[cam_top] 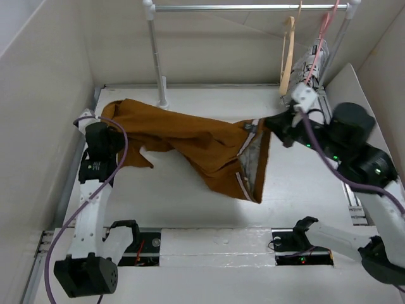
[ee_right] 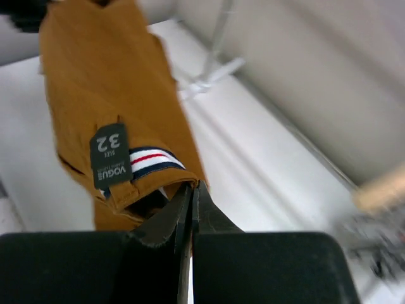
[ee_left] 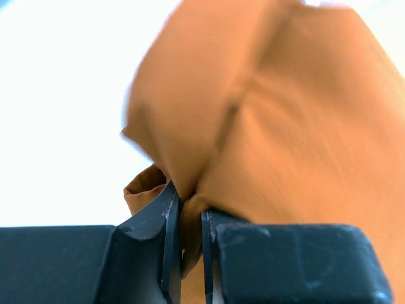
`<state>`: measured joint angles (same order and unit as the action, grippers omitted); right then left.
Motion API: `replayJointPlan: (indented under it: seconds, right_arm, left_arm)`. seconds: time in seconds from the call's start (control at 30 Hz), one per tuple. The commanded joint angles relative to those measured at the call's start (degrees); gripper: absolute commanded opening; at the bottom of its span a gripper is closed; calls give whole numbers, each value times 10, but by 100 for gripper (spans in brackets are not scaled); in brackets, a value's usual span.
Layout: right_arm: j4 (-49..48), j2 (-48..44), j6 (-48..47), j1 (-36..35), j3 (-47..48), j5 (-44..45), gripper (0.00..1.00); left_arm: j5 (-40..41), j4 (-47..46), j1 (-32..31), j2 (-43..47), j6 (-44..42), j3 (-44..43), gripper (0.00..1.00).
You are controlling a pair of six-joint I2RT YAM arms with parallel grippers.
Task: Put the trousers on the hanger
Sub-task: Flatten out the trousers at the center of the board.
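Observation:
The rust-brown trousers (cam_top: 196, 142) are stretched across the table between my two grippers, and their waistband end with the striped trim hangs down on the right. My left gripper (cam_top: 109, 120) is shut on a fold of a leg end (ee_left: 285, 126), with cloth pinched between its fingers (ee_left: 169, 221). My right gripper (cam_top: 273, 122) is shut on the waistband edge (ee_right: 101, 82), next to the size tag (ee_right: 111, 155). The light wooden hanger (cam_top: 288, 57) hangs from the rail at the back right, just above and behind my right gripper.
A white rail (cam_top: 253, 7) runs across the back on a post (cam_top: 155, 57) standing behind the trousers. A pink hanger with black-and-white patterned cloth (cam_top: 314, 58) hangs right of the wooden one. Beige walls close in the table (cam_top: 190, 209) on three sides.

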<state>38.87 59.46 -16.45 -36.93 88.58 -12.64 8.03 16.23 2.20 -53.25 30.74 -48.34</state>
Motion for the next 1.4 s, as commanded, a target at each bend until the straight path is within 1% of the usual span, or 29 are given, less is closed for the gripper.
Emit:
replayJointPlan:
  seconds: [0.0,0.1,0.2,0.27,0.3,0.33,0.37,0.4,0.43,0.47,0.57,0.63,0.67,0.7,0.73,0.77,0.8,0.87,0.9,0.93,0.97,1.0,1.07,1.1,1.13,1.2,1.27,1.3,1.37]
  right_arm:
    - [131,-35,29,61,35,119,0]
    - [146,-27,-1,189,-20,123,0]
    - [78,-3,-2,321,-113,98,0]
    - [33,27,19,361,-146,114,0]
    - [-25,62,33,403,-181,108,0]
    - [-54,85,40,419,-196,106,8]
    - [-95,112,48,434,-204,109,26]
    - [-93,169,57,457,-203,94,58]
    - [-71,197,58,457,-165,86,66]
    - [-58,216,55,452,-146,89,69]
    - [-38,190,33,415,-137,102,74]
    - [-37,113,31,379,-167,96,73]
    - [-33,59,30,342,-243,67,55]
    - [-33,58,30,342,-244,67,36]
    - [-30,7,36,321,-275,60,13]
    - [-23,-16,44,277,-338,38,0]
    - [-19,-35,55,254,-366,25,0]
    - [-29,-72,75,196,-419,-15,0]
    - [-33,-77,92,132,-457,-24,16]
    - [-35,-76,100,95,-467,-27,30]
    - [-46,-63,107,58,-472,-27,40]
    - [-59,-54,121,-22,-473,-23,56]
    - [-87,-31,136,-97,-458,18,67]
    - [-88,8,134,-129,-442,41,73]
    - [-91,34,128,-177,-409,59,75]
    - [-78,115,109,-197,-375,98,76]
    - [-82,160,93,-206,-344,123,76]
    - [-85,176,92,-206,-338,148,76]
    - [-86,216,100,-200,-327,215,76]
  left_arm:
    - [68,30,23,31,-53,-55,0]
    - [65,48,23,24,-63,-71,0]
    - [36,50,23,17,-62,-60,0]
    - [14,46,23,-4,-71,-41,16]
    - [11,49,23,-16,-69,-36,45]
    - [8,51,18,-27,-71,-28,60]
    - [5,58,18,-49,-68,-28,71]
    - [5,63,18,-55,-65,-31,82]
    - [1,62,18,-59,-63,-38,86]
    - [0,61,18,-55,-61,-42,87]
    - [13,60,18,-39,-48,-57,88]
    - [18,56,18,-29,-47,-49,88]
    - [23,64,18,-26,-45,-43,88]
    - [23,64,18,-26,-45,-43,86]
    - [16,63,9,-22,-47,-27,83]
    - [15,65,-1,-15,-40,-17,80]
    - [10,69,-17,-10,-36,-9,71]
    - [-18,69,-18,16,-30,24,62]
    - [-21,68,-18,24,-21,36,32]
    - [-26,54,-29,35,-19,54,20]
    - [-51,48,-34,54,-23,59,13]
    - [-70,47,-34,55,-26,57,7]
    - [-150,46,-34,29,-28,47,14]
    - [-178,43,-34,12,-29,45,29]
    - [-205,34,-34,-6,-22,47,38]
    - [-237,12,-34,-36,-6,66,58]
    - [-242,-27,-34,-45,19,97,72]
    - [-239,-42,-34,-54,26,104,96]
    - [-196,-56,-34,-119,34,100,99]
